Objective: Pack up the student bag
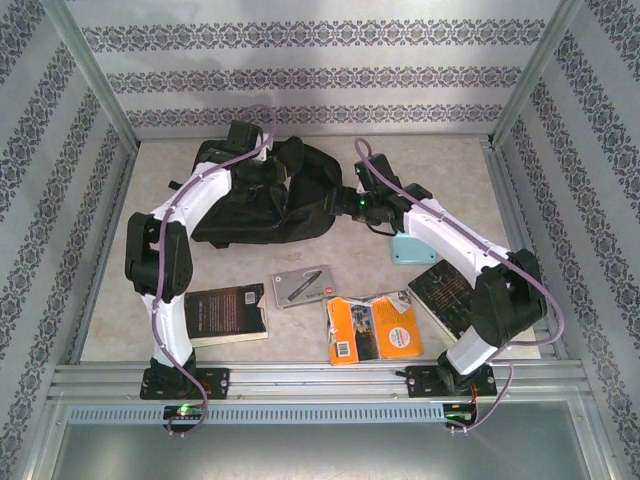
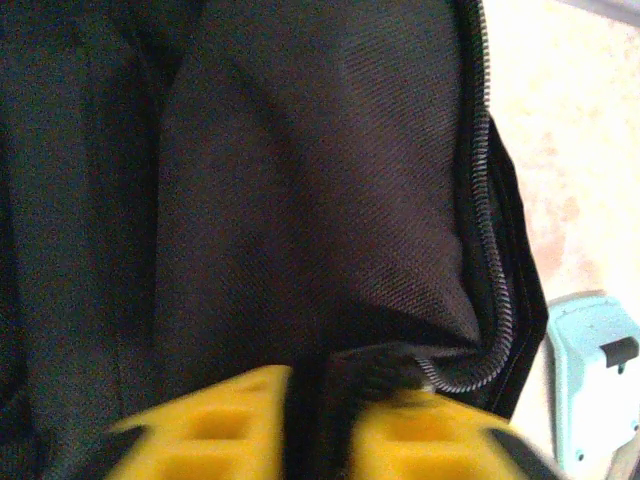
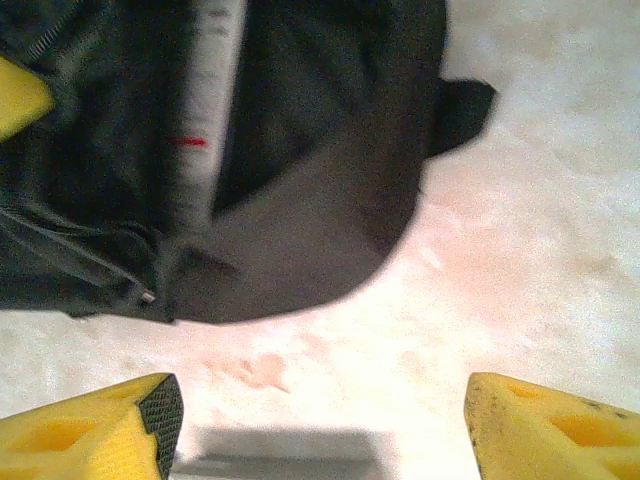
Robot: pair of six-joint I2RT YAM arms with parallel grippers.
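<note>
While the desk (image 1: 450,180) holds everything, the student bag (image 1: 265,200) lies at its back, between the arms, and we think little is packed. The left dark book (image 1: 225,312), the orange book (image 1: 375,328), the right dark book (image 1: 440,290), the grey pad (image 1: 300,285) and the small blue thing (image 1: 408,247) lie outside it. Our left tool (image 2: 320,400) has bag cloth between its close fingers (image 2: 200,440); we cannot tell if it pinches. Our right tool (image 3: 320,410) is open over bare desk beside the bag.
</note>
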